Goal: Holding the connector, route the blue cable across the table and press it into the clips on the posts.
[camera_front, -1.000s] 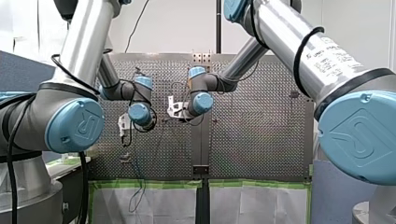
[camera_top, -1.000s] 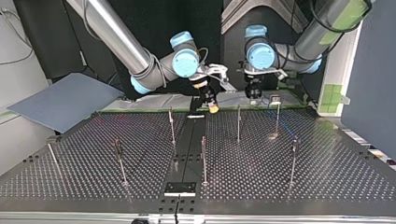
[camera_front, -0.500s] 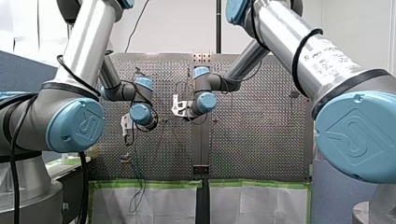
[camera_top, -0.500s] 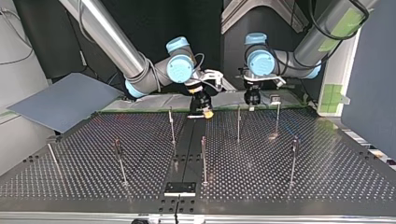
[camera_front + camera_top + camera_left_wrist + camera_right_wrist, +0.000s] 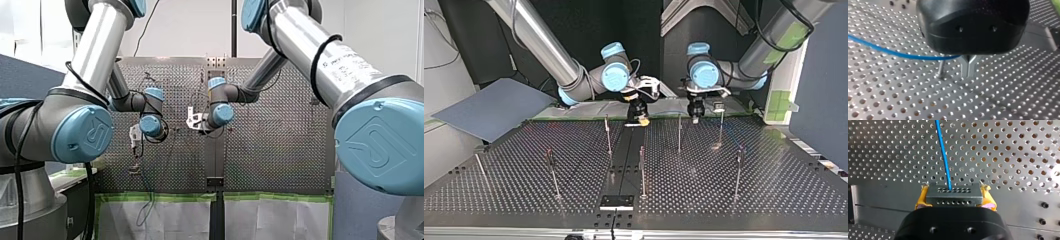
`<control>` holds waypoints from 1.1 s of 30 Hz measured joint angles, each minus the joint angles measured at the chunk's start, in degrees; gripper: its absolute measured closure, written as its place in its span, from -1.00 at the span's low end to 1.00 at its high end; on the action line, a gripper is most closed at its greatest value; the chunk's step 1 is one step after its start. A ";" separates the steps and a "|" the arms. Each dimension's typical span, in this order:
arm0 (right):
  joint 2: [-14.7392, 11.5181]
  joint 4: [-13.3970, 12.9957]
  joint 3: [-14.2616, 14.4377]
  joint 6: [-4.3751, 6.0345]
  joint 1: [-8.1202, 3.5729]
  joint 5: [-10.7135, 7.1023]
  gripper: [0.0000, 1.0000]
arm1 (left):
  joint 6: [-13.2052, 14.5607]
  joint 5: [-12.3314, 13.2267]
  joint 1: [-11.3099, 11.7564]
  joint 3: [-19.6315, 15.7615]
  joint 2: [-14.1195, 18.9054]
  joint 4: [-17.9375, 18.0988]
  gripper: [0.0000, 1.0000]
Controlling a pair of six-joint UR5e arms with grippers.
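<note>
My right gripper (image 5: pixel 954 192) is pinching the grey connector (image 5: pixel 953 199) between its yellow pads (image 5: pixel 921 200). The blue cable (image 5: pixel 944 157) is running out of the connector's face, ahead of the gripper, over the perforated table (image 5: pixel 1010 150). In the top view this gripper (image 5: pixel 642 120) is hanging low at the table's far edge, over the dark strip (image 5: pixel 624 147) down the middle.

My left gripper (image 5: pixel 968 75) is keeping its metal fingers (image 5: pixel 965 68) pressed together just above the table. The cable is coming in from the side and meeting them right under the black body, so it seems to be pinched there. A thin post (image 5: pixel 941 70) is standing just beside the fingers, under the cable.

In the top view several posts are crowding the work. One post (image 5: pixel 679 132) is standing between the two grippers, just beside my left gripper (image 5: pixel 695 116). Another (image 5: pixel 608 135) is standing on the far side of my right gripper, toward the view's left. A third (image 5: pixel 721 127) is standing toward the view's right of my left gripper. More posts, such as one near the strip (image 5: pixel 642 170), are standing closer to the camera. A blue-grey board (image 5: pixel 494 107) is lying off the table at the view's left.

Compared with a second ago, my right gripper has slid toward the top view's left and is hanging more upright. My left gripper has dropped lower beside its post.
</note>
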 joint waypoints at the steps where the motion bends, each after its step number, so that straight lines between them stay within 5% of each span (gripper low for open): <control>1: 0.06 0.01 -0.13 -0.02 0.00 -0.05 1.00 | 0.01 0.19 0.14 0.14 0.00 0.11 1.00; 18: 0.26 0.46 -2.97 -0.06 0.02 -0.17 1.00 | 1.36 0.83 -0.27 0.27 0.05 -4.99 1.00; 33: 0.29 0.51 -3.08 0.18 -0.56 -0.28 1.00 | -0.60 2.73 1.46 3.14 0.02 -0.94 1.00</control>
